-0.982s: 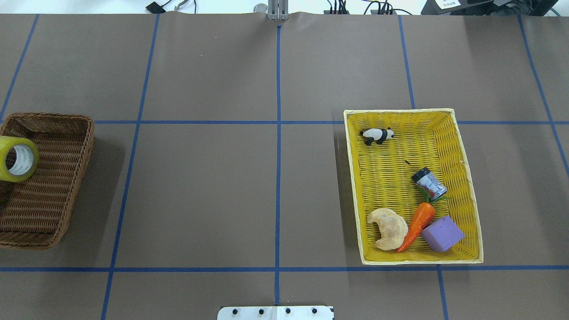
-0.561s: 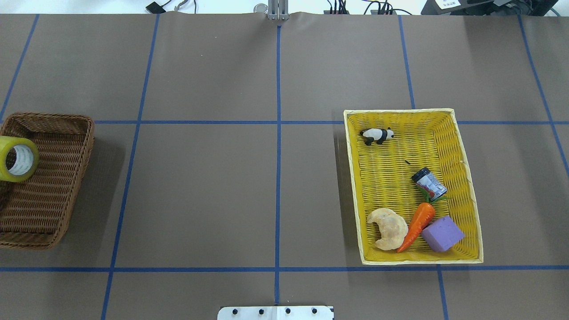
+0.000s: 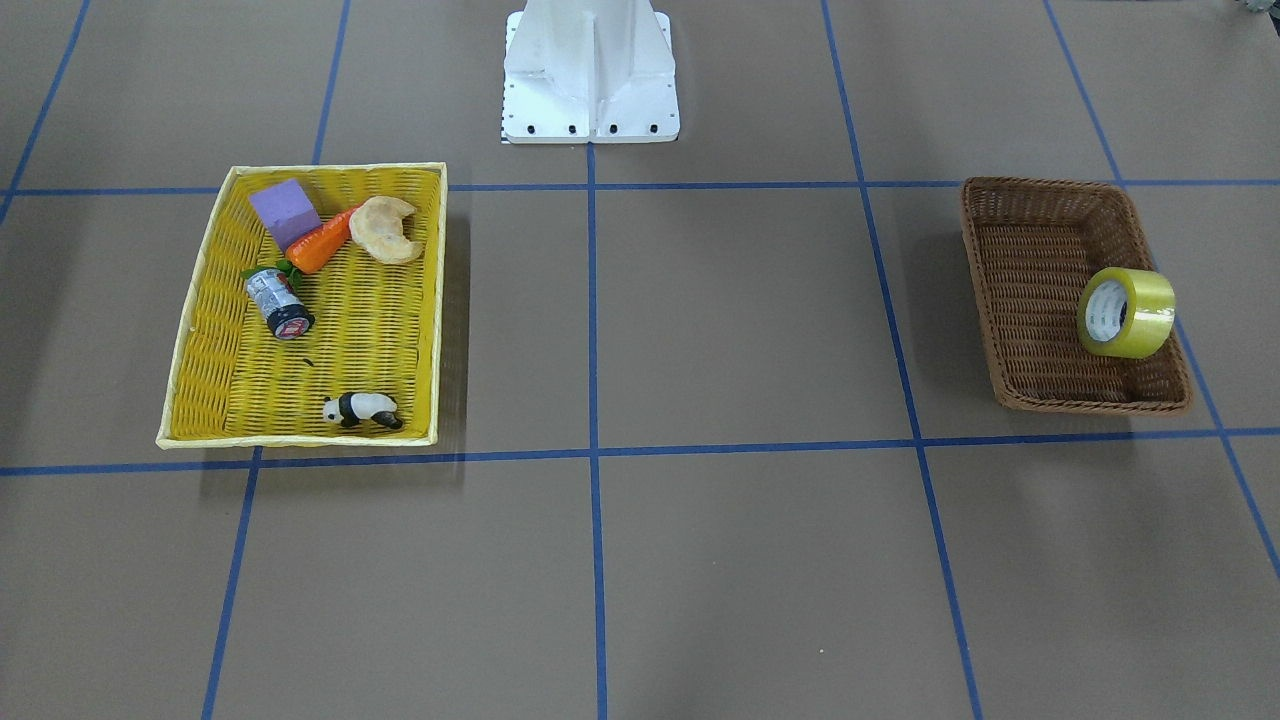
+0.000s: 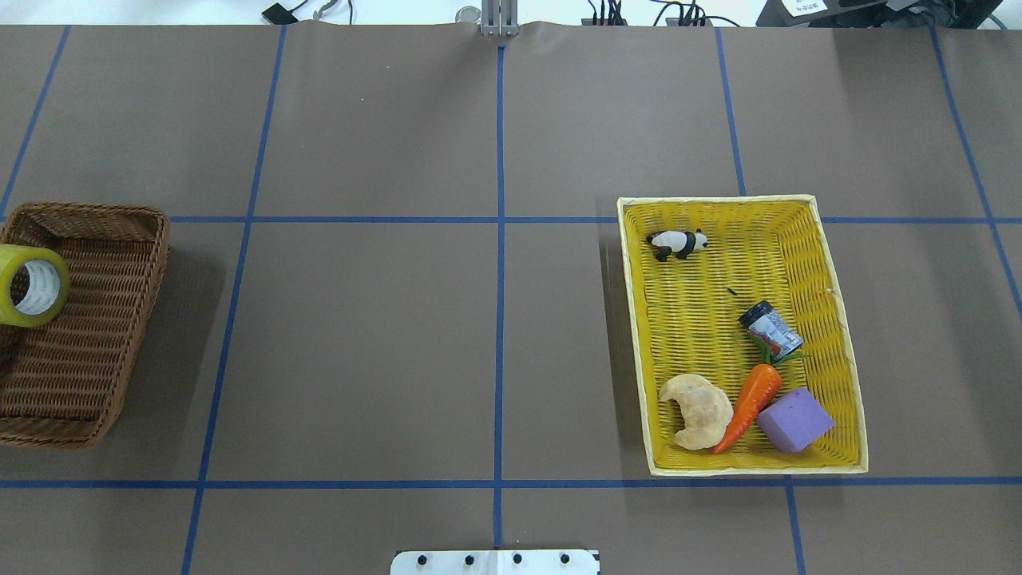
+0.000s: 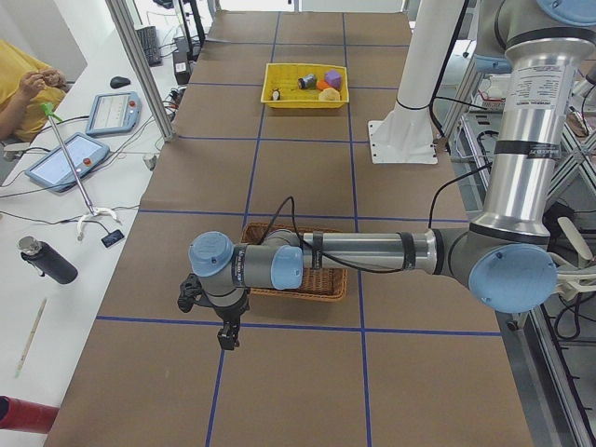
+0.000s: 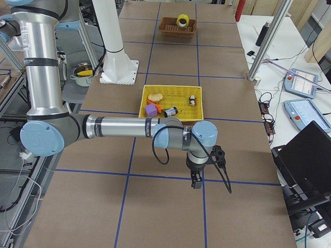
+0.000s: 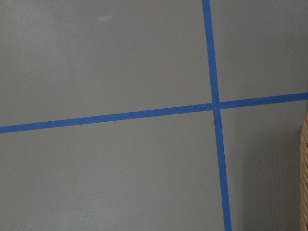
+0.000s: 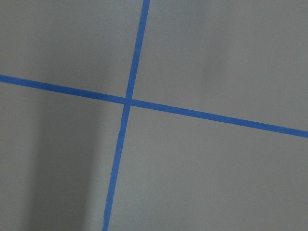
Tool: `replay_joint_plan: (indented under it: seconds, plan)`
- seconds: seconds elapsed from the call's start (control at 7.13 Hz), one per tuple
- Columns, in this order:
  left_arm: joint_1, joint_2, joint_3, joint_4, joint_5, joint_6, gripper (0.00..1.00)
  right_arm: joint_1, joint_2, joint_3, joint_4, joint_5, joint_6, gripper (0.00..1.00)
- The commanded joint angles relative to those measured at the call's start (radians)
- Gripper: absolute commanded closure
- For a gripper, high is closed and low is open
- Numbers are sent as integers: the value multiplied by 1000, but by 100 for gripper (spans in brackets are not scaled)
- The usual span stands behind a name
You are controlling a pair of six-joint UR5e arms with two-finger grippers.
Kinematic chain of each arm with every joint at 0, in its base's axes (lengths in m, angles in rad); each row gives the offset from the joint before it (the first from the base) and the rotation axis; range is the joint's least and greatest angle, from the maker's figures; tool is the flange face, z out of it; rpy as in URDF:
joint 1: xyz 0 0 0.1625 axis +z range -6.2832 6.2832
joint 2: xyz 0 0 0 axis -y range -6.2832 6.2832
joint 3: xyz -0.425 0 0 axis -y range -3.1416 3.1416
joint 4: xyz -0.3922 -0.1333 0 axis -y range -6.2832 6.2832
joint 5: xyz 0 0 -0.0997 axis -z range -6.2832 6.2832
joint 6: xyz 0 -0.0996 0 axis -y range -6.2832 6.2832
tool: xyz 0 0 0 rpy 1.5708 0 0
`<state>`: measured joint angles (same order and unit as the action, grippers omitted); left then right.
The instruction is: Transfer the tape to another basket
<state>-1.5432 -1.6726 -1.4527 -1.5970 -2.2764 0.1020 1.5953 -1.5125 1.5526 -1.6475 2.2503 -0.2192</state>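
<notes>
The yellow-green tape (image 4: pixel 30 285) stands on edge against the left wall of the dark brown wicker basket (image 4: pixel 88 351) at the table's left end. Both also show in the front view, tape (image 3: pixel 1127 312) and basket (image 3: pixel 1030 290). The tape shows small in the right side view (image 6: pixel 182 20). My left gripper (image 5: pixel 226 337) hangs over bare table just beyond the basket (image 5: pixel 321 287), apart from the tape. My right gripper (image 6: pixel 196 182) hangs over bare table past the yellow tray. Each shows only in a side view, so I cannot tell whether it is open or shut.
The yellow woven tray (image 4: pixel 838 319) on the right holds a toy panda (image 4: pixel 677 243), a small grey can (image 4: pixel 771 329), a carrot (image 4: pixel 750 406), a croissant (image 4: pixel 697 411) and a purple block (image 4: pixel 794 420). Blue tape lines grid the brown table. The white robot base (image 3: pixel 590 75) stands at the near edge.
</notes>
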Motion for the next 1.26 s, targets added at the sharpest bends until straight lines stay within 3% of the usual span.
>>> replay_joint_plan:
  seconds: [0.0, 1.12]
  plan:
    - [-2, 11, -64, 3, -2, -2, 1, 0, 0, 6, 0, 0, 0, 0]
    - [-2, 20, -69, -23, 9, 7, 1, 0, 0, 0, 0, 0, 1, 0]
